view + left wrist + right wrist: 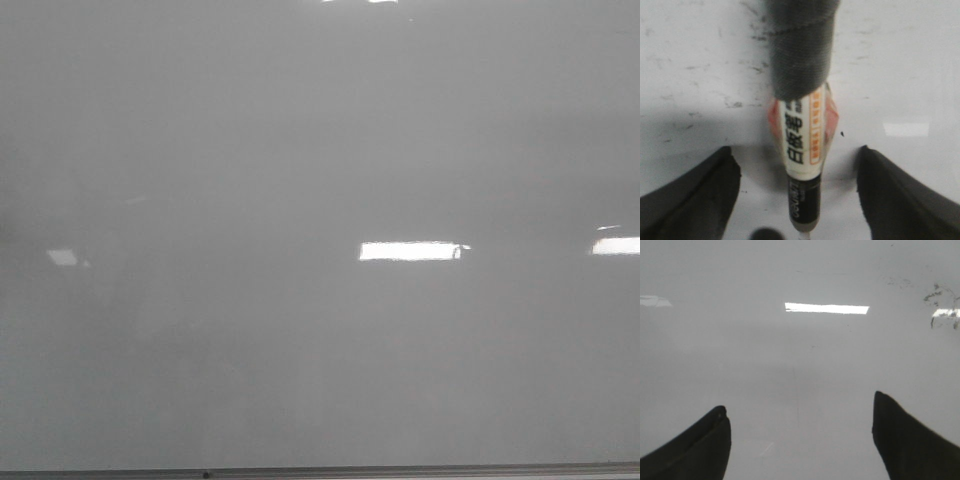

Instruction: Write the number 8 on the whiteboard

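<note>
The whiteboard [320,150] is a glossy pale grey board that fills the front view; no number 8 shows on it in any view. Neither gripper shows in the front view. In the left wrist view, my left gripper [796,150] has its dark fingers [700,195] wide apart. A white and black marker [802,150], wrapped in grey tape at its upper end, runs down between them without touching either finger. Its tip [801,235] is close to the board [900,75]. My right gripper [799,402] is open and empty over bare board [800,355].
A thin grey edge strip [320,470] runs along the board's near side. Bright rectangular glare patches [410,250] lie on the board. Faint dark smudges [940,297] show in the right wrist view, and small specks [735,104] in the left wrist view.
</note>
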